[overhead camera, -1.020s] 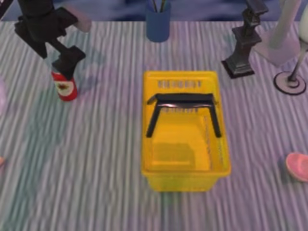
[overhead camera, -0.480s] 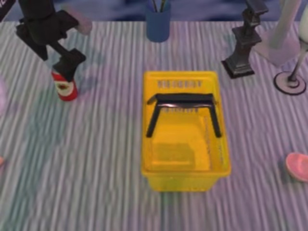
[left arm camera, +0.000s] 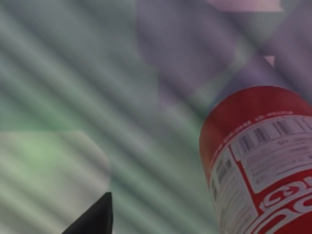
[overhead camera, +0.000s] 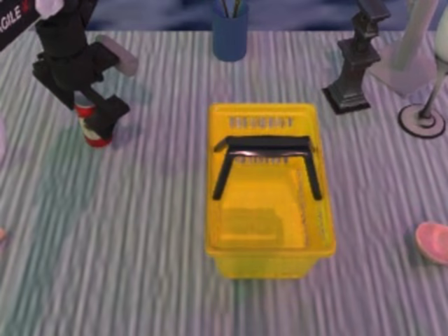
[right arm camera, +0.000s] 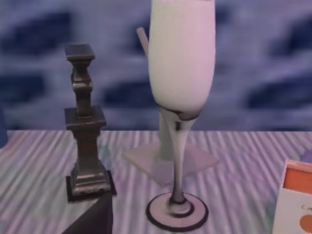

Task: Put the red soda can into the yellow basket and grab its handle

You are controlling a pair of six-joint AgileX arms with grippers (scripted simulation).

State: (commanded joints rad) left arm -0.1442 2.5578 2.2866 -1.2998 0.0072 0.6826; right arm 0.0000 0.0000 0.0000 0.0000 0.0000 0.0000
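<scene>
Step in hand: the grasp on the red soda can (overhead camera: 89, 126), first half of the task. The can stands upright on the worktop (overhead camera: 140, 245) at the far left, well apart from the yellow basket (overhead camera: 269, 255) in the middle. My left gripper (overhead camera: 98, 117) sits low over the can, fingers around its upper body; whether they have clamped I cannot tell. In the left wrist view the can (left arm camera: 258, 165) fills one side very close, one dark fingertip (left arm camera: 92, 219) showing. The basket looks empty, the black handle (overhead camera: 266, 145) raised across its far half. My right arm is parked at the far right, out of the top view; its camera faces a dark candlestick (right arm camera: 87, 131) and a tall white glass (right arm camera: 179, 92).

Next, as I judge it: confirm grip, lift straight, carry right over the basket rim, clear of the handle.
</scene>
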